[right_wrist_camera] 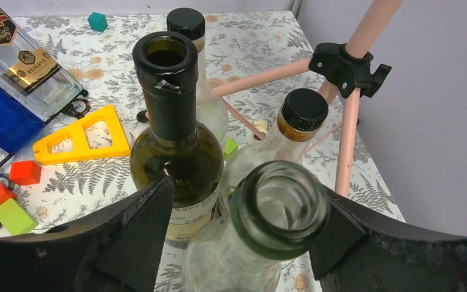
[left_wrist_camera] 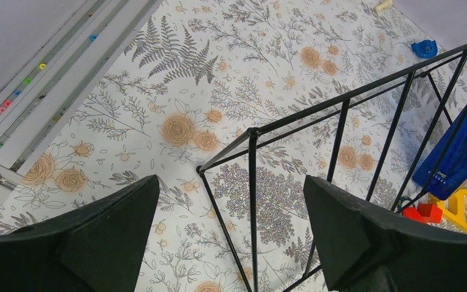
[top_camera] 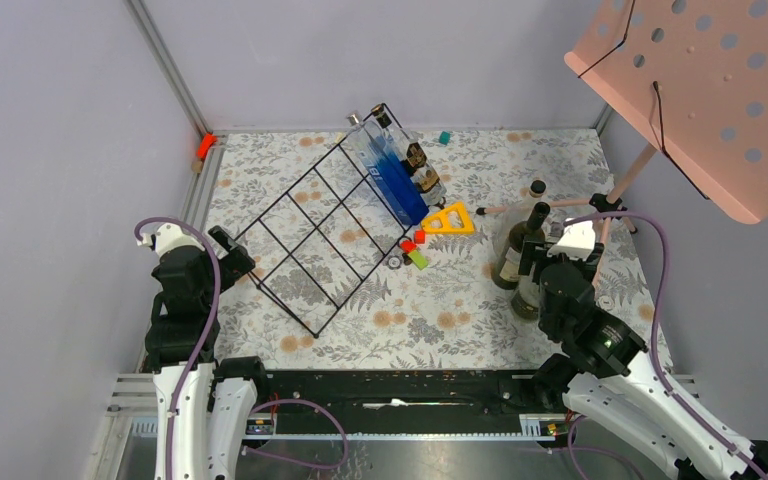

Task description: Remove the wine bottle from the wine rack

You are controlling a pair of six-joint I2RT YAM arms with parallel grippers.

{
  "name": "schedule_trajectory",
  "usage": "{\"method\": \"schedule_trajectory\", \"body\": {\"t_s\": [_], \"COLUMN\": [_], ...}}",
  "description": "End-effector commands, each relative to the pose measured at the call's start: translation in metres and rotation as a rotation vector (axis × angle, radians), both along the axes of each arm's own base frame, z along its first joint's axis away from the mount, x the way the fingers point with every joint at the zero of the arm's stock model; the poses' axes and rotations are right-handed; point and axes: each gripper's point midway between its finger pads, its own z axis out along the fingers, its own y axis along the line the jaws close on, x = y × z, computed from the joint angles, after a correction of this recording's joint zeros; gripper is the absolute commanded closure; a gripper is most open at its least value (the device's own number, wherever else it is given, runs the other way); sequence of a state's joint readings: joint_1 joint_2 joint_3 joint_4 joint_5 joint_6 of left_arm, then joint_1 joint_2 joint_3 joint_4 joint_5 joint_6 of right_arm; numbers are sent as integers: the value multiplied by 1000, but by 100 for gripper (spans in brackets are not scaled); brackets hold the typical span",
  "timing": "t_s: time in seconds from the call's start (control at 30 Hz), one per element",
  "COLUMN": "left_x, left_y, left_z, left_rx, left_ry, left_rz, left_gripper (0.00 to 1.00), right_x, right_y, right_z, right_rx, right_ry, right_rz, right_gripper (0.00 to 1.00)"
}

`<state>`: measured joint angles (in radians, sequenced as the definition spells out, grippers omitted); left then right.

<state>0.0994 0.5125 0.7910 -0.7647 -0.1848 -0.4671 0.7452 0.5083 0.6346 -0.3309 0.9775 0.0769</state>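
Clear glass open-mouthed bottle [right_wrist_camera: 280, 210] stands upright inside the parted right end effector [right_wrist_camera: 249, 188], ungripped. Just beyond, the dark green glass wine bottle [right_wrist_camera: 173, 152] stands upright on the floral worktop [right_wrist_camera: 261, 42], well right of the black wire wine rack [left_wrist_camera: 252, 182], where the left end effector [left_wrist_camera: 231, 182] gapes wide.

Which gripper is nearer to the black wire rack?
Left. The left gripper hovers over a corner of the black wire rack; the right gripper is apart, among glass bottles.

Clear bottle [right_wrist_camera: 36, 67] label: "RESERVE"; blue bottle [left_wrist_camera: 462, 152]: "DAS" (perhaps cropped).
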Motion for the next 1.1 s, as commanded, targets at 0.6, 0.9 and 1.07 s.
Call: {"method": "schedule_trajectory", "body": {"t_s": [0.6,0.9,1.07], "left_x": [8,7,7], "left_y": [1,4,4], "left_z": [10,10,10], "left_rx": [13,16,16], "left_ry": [-44,-44,-45], "left_rz": [-8,4,6], "left_gripper": [1,1,1], "right_x": [-2,8,16], "right_y": [35,107,158], "right_z": [106,142,149], "right_rx": [-84,-91,-88], "right_ry": [-36,115,199], "right_rz": [317,620,821], "right_gripper": [8,8,8]}}
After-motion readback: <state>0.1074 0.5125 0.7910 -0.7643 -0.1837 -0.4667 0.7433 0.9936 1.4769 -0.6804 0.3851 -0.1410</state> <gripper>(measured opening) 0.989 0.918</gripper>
